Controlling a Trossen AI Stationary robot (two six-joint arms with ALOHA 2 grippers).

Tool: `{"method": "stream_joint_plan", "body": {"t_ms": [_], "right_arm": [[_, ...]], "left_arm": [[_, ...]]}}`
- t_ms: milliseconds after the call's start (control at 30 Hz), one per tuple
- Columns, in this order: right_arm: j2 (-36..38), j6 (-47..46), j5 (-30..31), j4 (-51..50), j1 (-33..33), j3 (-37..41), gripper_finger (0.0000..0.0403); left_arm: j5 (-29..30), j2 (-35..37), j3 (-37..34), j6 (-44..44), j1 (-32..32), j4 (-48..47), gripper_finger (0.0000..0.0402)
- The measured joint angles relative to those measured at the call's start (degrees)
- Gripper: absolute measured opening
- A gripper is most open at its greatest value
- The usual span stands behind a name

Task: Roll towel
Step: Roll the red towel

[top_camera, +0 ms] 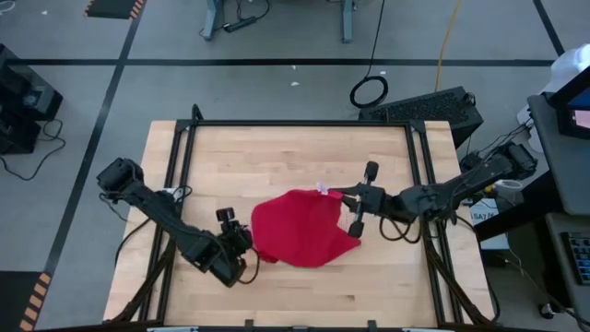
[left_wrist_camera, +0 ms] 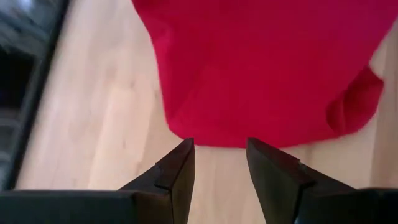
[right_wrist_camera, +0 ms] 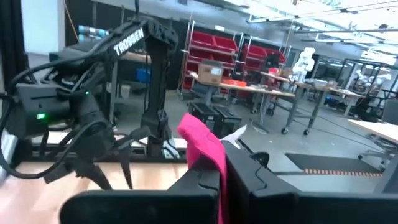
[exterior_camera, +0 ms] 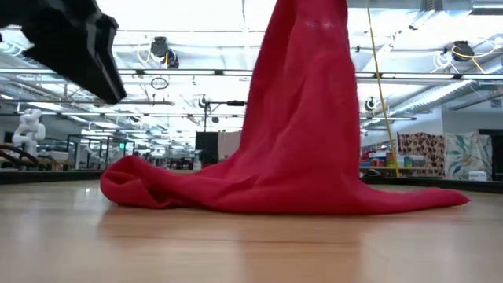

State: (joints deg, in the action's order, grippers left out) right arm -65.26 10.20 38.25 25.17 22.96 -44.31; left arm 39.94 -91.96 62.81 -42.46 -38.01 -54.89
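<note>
Basically towel (top_camera: 300,231) lies mid-table, one edge lifted by right gripper (top_camera: 339,196), clamped shut on it. Left gripper (left_wrist_camera: 219,163) hovers parted and empty just beside the near hem. Cloth looks light, limp, drapey; best pinched at hem or corner.

The middle of the table (top_camera: 277,148) is taken up by the towel (top_camera: 300,231), lifted at one edge by the right gripper (top_camera: 343,205), while bare wood is left along every side around it.
</note>
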Motion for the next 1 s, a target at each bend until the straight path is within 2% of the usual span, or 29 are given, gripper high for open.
{"method": "stream_joint_plan", "body": {"t_ms": [133,233,433,500,600,733,900,1000], "right_arm": [[0.22,-0.84,-5.76,-0.12,0.03,0.0,0.0],[-0.42,-2.56,-9.64,-0.05,0.04,0.0,0.0],[-3.67,-4.82,-10.11,-2.59,1.01,0.02,0.0],[-5.17,-5.66,-10.1,-4.53,1.68,0.02,0.0],[-7.84,-8.23,-10.1,-5.86,2.98,0.02,0.0],[-10.99,-8.02,-10.11,-5.97,4.53,0.02,0.0],[-11.78,-8.25,-9.89,-4.69,5.29,0.02,0.0],[-11.82,-7.97,-9.87,-3.77,5.29,0.02,0.0]], "left_arm": [[11.64,0.0,0.0,5.41,-0.71,3.93,0.0153],[20.27,0.0,0.02,11.51,0.91,10.68,0.0153],[20.54,0.0,0.02,29.36,5.09,28.69,0.0153],[17.41,0.0,0.02,34.41,6.35,34.85,0.0153],[8.25,0.0,0.02,42.56,7.7,44.69,0.0153],[2.29,-0.03,0.02,50.85,8.8,55.02,0.0153],[-8.58,-0.49,0.02,54.86,11.41,62.01,0.0154],[-11.24,-1.26,0.04,55.38,12.61,65.72,0.0168]]}}
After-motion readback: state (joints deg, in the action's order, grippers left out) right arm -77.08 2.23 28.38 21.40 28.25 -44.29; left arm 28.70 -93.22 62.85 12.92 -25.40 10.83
